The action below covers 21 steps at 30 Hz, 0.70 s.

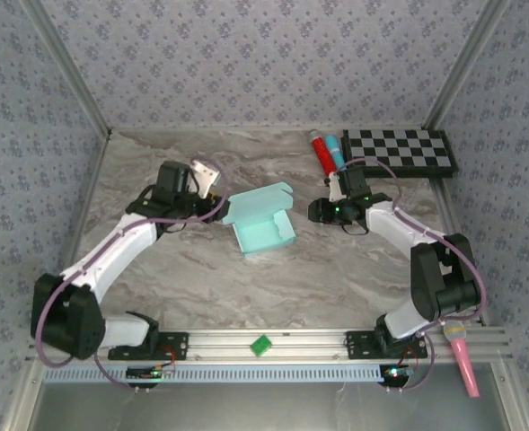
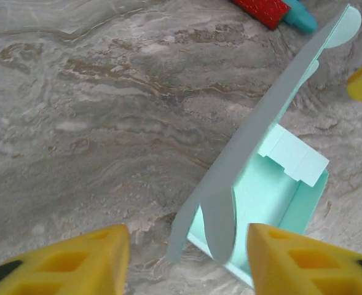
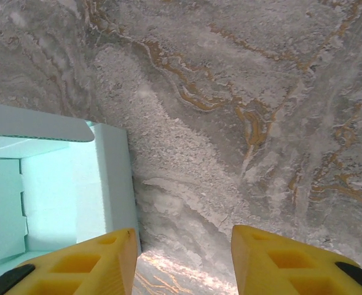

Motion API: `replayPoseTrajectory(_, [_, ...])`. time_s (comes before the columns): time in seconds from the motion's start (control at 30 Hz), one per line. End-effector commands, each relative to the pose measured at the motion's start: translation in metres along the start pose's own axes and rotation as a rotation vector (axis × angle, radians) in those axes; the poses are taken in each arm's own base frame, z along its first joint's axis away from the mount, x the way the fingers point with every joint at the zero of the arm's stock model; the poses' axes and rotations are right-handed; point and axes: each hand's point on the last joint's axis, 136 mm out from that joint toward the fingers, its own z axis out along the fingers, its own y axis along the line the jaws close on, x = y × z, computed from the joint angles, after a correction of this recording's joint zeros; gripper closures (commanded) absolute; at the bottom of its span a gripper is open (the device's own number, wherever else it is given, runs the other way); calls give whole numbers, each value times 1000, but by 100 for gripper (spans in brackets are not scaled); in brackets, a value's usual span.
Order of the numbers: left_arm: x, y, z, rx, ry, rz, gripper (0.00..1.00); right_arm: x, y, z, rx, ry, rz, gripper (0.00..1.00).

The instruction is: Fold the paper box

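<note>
- Paper box sits mid-desk, half formed, its tray open and its lid flap raised.
- My left gripper is parted and holds nothing; the lid's edge and end tab stand just ahead of it.
- My right gripper is parted too, empty over bare desk, with the box's corner just beside one finger.

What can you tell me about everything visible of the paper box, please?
The paper box is pale aqua thin card, folded into a small rectangular tray resting near the middle of the marbled table. Its lid stands open along one long side, with rounded tabs at its ends; an inner flap is folded in at one end. It is empty, and nothing appears to grip it.
</note>
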Motion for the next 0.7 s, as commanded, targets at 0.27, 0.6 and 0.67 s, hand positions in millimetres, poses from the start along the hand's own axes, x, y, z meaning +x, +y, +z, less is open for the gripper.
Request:
replayPoseTrajectory(0.27, [-17, -8, 16, 118, 54, -61, 65, 11, 21, 15, -60, 60, -24, 54])
replayPoseTrajectory(0.6, [-10, -1, 17, 100, 77, -82, 77, 19, 34, 40, -95, 105, -26, 53])
replayPoseTrajectory(0.67, [-10, 0, 18, 98, 79, -84, 78, 20, 37, 43, -105, 110, -26, 52])
